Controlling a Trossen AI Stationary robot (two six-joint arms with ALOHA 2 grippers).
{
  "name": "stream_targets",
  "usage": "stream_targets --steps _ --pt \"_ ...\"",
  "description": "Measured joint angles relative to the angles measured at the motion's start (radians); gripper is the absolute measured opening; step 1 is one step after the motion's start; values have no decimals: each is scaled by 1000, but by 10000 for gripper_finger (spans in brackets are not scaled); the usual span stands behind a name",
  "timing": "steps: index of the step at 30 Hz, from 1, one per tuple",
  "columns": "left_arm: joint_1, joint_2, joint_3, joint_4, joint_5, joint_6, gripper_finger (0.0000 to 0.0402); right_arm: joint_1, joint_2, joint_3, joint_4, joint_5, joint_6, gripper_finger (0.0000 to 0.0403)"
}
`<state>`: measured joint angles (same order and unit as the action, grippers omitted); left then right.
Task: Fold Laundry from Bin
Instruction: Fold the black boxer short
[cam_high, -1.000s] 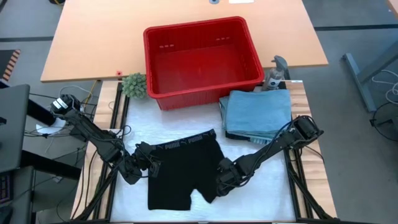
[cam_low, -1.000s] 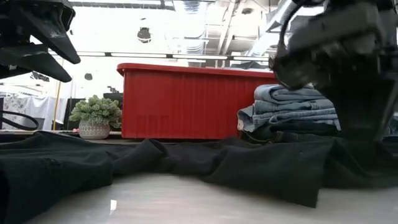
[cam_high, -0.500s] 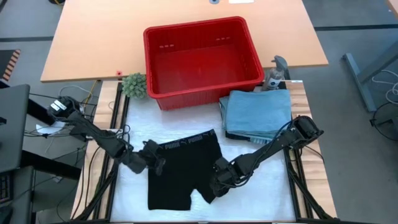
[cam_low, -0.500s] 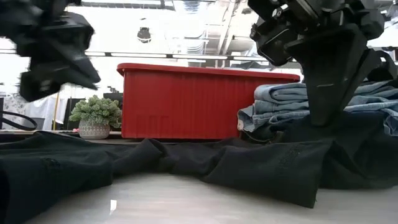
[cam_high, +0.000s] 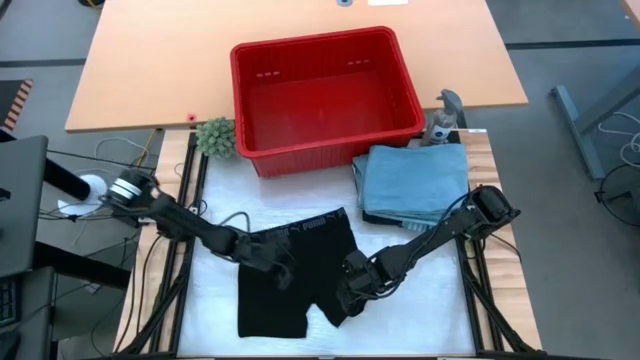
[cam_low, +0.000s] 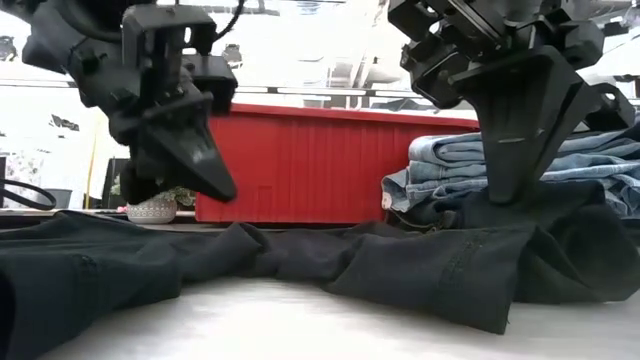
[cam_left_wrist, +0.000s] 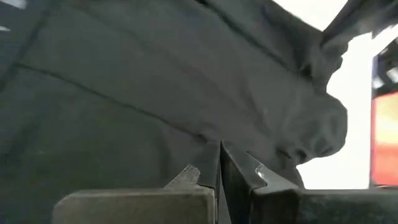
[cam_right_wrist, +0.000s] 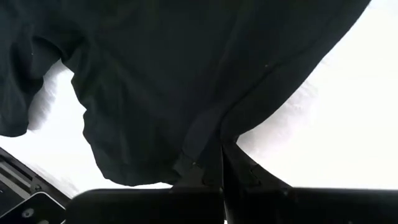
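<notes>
Black shorts (cam_high: 295, 285) lie spread on the white mat (cam_high: 420, 320), waistband toward the far side. My left gripper (cam_high: 283, 272) is shut over the shorts' left half, just below the waistband. In the low view its tips (cam_low: 222, 190) stand a little above the cloth. My right gripper (cam_high: 347, 290) is shut on the shorts' right leg. The red bin (cam_high: 245, 100) stands at the far side. My right gripper pinches a fold of the shorts at the outer side of the right leg (cam_right_wrist: 210, 134) between its two fingers. The fingers come from above, pointing steeply down. The cloth is drawn up in a ridge to the fingertips (cam_low: 505, 195), and the rest lies on the mat.
A stack of folded blue denim and dark pieces (cam_high: 415, 180) lies at the mat's far right, close to the right arm. A small green plant (cam_high: 215, 135) stands left of the bin. The mat shows bare to the left and right of the shorts.
My left gripper has gone toward the table's right from beside the shorts to over their left half. It has sunk, rolled and shut. My right gripper has risen a little, drawing the shorts' right side up with it.
</notes>
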<state>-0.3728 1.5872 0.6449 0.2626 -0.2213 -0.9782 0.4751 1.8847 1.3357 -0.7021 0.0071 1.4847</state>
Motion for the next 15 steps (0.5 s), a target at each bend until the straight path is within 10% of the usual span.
stream_targets --steps 15 --pt "13 262 207 -66 83 76 0 16 -1 41 -10 5 29 13"
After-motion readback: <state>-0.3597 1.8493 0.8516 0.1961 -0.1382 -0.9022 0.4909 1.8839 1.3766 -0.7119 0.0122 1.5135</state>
